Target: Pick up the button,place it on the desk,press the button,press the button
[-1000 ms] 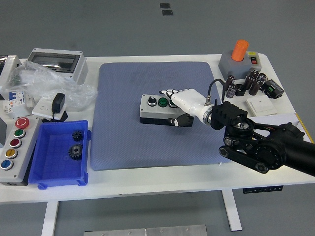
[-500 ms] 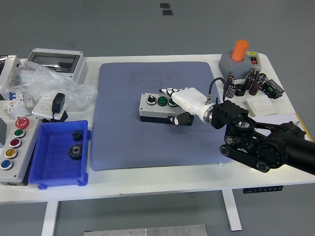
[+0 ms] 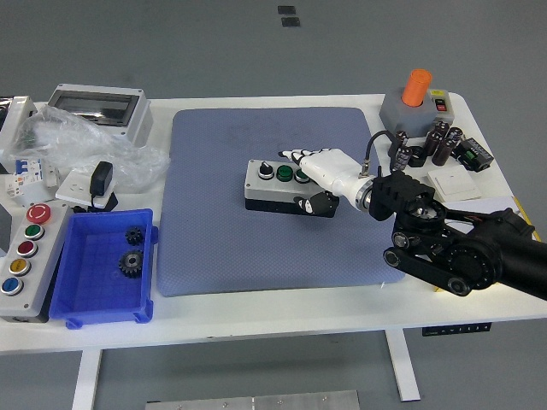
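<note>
Right arm: enters from the lower right, forearm angled up-left.
Right hand [image 3: 320, 175]: white, palm down, fingers [image 3: 295, 156] extended, thumb held apart.

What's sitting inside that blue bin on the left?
Two small dark gears lie inside the blue bin, one nearer its far wall, one toward the middle. The rest of its floor shows bare; nothing covers it.

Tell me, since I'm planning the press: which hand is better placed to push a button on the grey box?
The right hand: it already rests on the button box on the blue mat. No left hand is in view.
</note>
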